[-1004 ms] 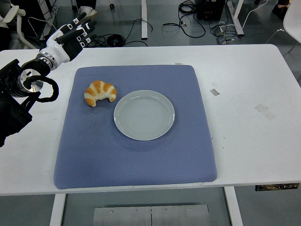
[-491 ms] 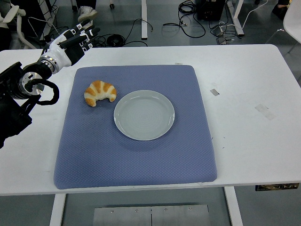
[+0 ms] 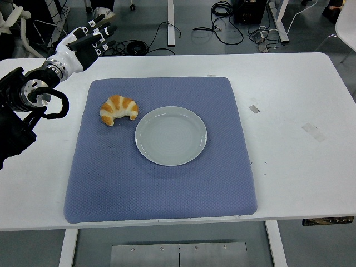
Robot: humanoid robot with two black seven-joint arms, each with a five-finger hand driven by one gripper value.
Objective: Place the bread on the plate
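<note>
A golden croissant (image 3: pixel 118 109) lies on the blue mat (image 3: pixel 161 183), just left of an empty pale grey plate (image 3: pixel 171 135). The two do not touch. My left hand (image 3: pixel 89 41) hovers over the table's far left corner, well up and left of the croissant, its fingers stretched out and holding nothing. The black left arm (image 3: pixel 22 105) comes in from the left edge. The right arm does not show.
The mat covers the middle of the white table (image 3: pixel 300 161). Small tape marks (image 3: pixel 313 131) sit on the table's right side. Cables and table legs lie on the floor beyond the far edge.
The left hand has shifted slightly, dipping and then lifting back near where it was. The croissant and the plate have not moved.
</note>
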